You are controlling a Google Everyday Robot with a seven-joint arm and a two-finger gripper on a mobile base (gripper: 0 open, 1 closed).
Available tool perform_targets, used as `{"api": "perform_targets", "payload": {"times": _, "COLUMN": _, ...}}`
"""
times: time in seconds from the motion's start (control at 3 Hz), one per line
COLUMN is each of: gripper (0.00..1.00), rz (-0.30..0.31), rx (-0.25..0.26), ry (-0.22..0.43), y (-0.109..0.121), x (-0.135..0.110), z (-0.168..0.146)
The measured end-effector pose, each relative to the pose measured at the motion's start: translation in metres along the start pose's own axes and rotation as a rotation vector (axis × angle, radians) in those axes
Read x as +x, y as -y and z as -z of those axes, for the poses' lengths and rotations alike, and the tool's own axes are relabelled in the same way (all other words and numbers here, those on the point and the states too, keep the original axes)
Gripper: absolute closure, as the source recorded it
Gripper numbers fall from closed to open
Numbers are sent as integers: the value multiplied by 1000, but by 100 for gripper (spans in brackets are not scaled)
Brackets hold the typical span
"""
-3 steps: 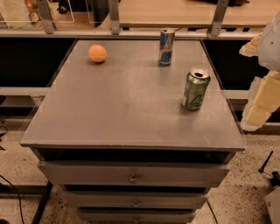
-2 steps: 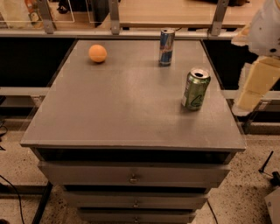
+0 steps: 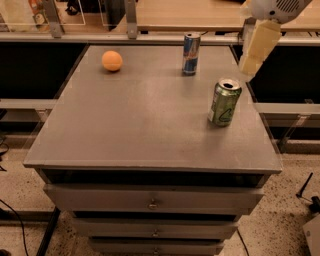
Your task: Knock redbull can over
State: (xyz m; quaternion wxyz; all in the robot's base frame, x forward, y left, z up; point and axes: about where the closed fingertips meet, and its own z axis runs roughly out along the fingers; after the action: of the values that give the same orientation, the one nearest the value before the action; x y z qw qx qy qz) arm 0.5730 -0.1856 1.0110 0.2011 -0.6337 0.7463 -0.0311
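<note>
The redbull can (image 3: pixel 190 54) is slim, blue and silver, and stands upright near the far edge of the grey cabinet top (image 3: pixel 135 120), right of centre. My gripper (image 3: pixel 249 66) is cream-coloured and hangs from the arm at the top right, above the cabinet's far right corner. It is to the right of the redbull can, a clear gap away from it, and just above and behind the green can (image 3: pixel 224 102).
The wider green can stands upright near the right edge. An orange ball (image 3: pixel 112 60) lies at the far left. The cabinet has drawers (image 3: pixel 152 202) at its front. A wooden counter (image 3: pixel 200 15) and rails run behind it.
My arm and gripper have moved up and to the left, from beside the cabinet's right edge to above its far right corner. The cans and the ball have not moved.
</note>
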Motion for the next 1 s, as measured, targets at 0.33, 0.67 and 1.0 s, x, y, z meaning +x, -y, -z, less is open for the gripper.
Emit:
{"api": "perform_targets", "payload": {"times": 0.33, "gripper": 0, "rz": 4, "rx": 47, "ry": 116, "y": 45, "x": -17, "z": -18}}
{"api": "perform_targets", "payload": {"times": 0.67, "gripper": 0, "rz": -39, "rx": 124, "ry": 234, "y": 84, "x": -20, "z": -41}}
{"api": "perform_targets", "payload": {"times": 1.0, "gripper": 0, "rz": -104, "rx": 215, "ry": 292, "y": 113, "x": -9, "z": -60}}
